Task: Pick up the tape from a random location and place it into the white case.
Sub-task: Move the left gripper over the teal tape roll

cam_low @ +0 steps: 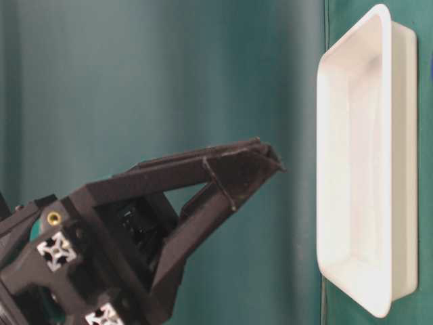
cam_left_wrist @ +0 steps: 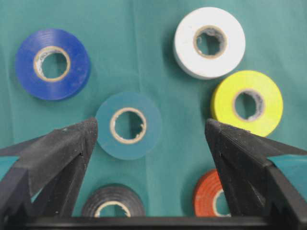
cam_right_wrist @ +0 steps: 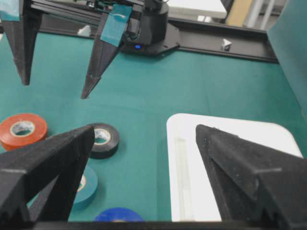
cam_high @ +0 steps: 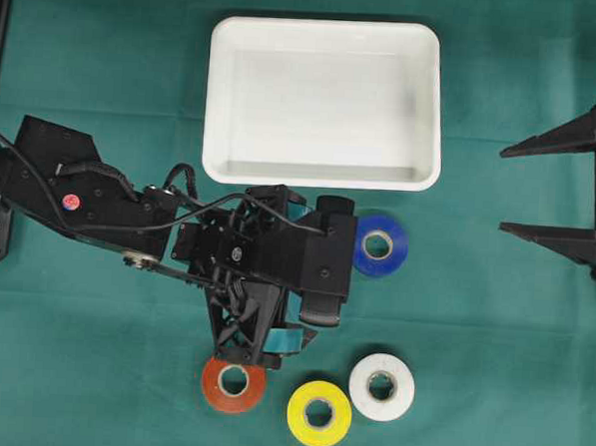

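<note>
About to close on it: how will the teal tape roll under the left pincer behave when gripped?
The teal tape roll lies flat on the cloth, so it probably won't roll. It looks like a stiff ring with a cardboard core, likely light. Its smooth rounded edge might slip between the open left pincer tips unless centred.

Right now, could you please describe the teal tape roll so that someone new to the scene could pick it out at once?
In the left wrist view, start from the white tape roll at the top and the blue roll at the left. Below and between them, just ahead of the open left end effector, lies the teal roll. It alone nearly matches the green cloth.
</note>
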Controlling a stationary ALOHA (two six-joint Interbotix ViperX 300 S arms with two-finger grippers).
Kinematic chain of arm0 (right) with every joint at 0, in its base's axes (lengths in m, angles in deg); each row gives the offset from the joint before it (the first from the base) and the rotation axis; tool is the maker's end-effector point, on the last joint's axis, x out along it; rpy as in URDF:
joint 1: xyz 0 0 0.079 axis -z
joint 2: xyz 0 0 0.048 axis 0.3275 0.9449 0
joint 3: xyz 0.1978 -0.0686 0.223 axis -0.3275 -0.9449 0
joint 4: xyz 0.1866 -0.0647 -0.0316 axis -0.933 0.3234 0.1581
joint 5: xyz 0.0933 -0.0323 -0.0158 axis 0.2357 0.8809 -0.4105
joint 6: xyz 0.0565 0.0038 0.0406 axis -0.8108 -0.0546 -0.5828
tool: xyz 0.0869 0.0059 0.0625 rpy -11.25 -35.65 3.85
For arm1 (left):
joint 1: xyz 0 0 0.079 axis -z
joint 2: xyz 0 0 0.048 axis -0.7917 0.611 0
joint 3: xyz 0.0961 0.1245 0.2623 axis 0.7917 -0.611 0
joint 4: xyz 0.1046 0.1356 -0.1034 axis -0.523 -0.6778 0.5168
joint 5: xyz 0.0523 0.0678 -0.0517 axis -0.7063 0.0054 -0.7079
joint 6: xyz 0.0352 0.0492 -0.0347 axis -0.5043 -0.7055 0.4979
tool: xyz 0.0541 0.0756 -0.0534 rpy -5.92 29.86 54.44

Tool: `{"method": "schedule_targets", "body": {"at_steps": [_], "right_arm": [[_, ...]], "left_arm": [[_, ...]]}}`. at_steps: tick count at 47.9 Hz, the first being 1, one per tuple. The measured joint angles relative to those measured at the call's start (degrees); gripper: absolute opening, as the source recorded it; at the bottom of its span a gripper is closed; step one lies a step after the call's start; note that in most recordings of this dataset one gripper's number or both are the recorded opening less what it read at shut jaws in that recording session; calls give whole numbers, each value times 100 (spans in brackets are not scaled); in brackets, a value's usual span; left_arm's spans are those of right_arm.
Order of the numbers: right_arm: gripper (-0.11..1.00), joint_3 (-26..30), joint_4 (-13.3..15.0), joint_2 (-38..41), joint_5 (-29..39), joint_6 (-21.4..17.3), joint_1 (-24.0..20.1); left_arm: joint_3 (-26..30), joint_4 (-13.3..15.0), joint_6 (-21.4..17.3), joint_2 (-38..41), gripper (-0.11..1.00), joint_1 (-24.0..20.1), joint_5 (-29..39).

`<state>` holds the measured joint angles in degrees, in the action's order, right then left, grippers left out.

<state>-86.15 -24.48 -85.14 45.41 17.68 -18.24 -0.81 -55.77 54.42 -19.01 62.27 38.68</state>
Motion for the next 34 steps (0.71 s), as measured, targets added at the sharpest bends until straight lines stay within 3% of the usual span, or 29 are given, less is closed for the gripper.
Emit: {"method": "schedule_targets", "body": {"at_steps": [34], "right_arm": [[91,0,0,9,9,0,0]], "left_arm": [[-132,9,26,510,99,0,-343]]}}
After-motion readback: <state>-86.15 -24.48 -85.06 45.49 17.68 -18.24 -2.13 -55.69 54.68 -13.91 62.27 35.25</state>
